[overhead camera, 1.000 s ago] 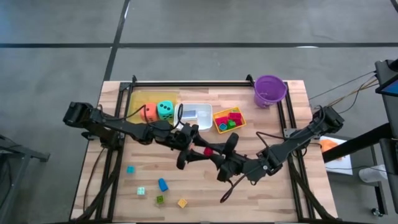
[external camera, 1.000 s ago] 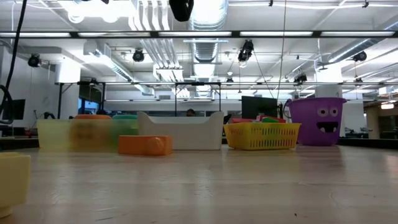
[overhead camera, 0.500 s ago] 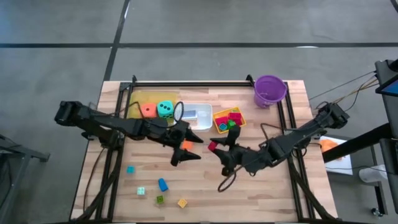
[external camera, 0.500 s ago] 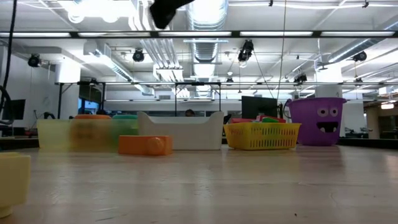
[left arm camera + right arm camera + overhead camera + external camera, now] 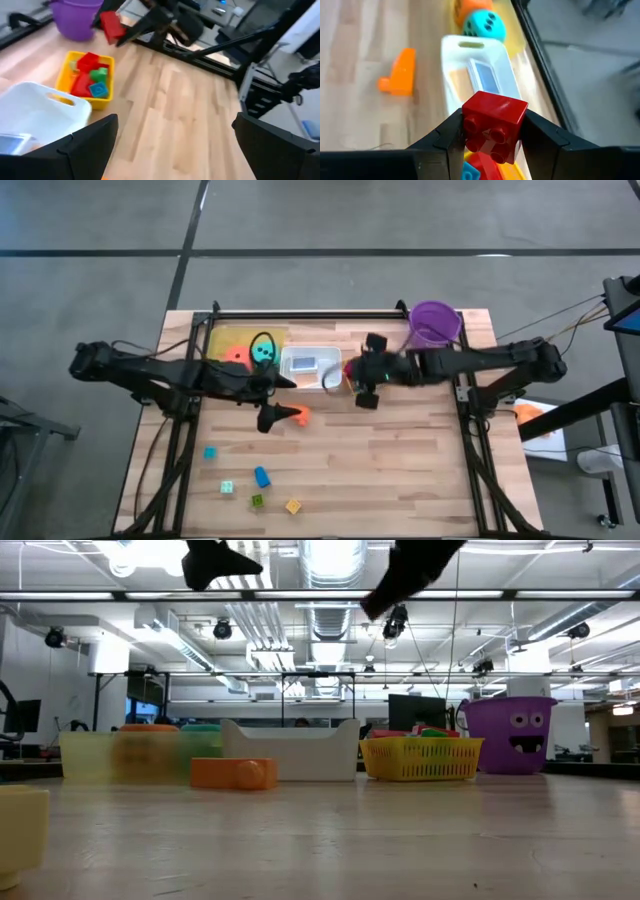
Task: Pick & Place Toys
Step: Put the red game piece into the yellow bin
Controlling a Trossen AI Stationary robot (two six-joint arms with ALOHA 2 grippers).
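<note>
One studded red block (image 5: 494,126) sits clamped in the right end effector (image 5: 492,132).

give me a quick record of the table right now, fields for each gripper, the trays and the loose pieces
left gripper: open, empty, over the table by the orange block
right gripper: shut on red block, above the yellow basket
yellow basket: red, green and blue blocks inside
white tray: flat cards inside
yellow tray: teal die and orange die
loose blocks: several, near table edge
purple bucket: far corner
</note>
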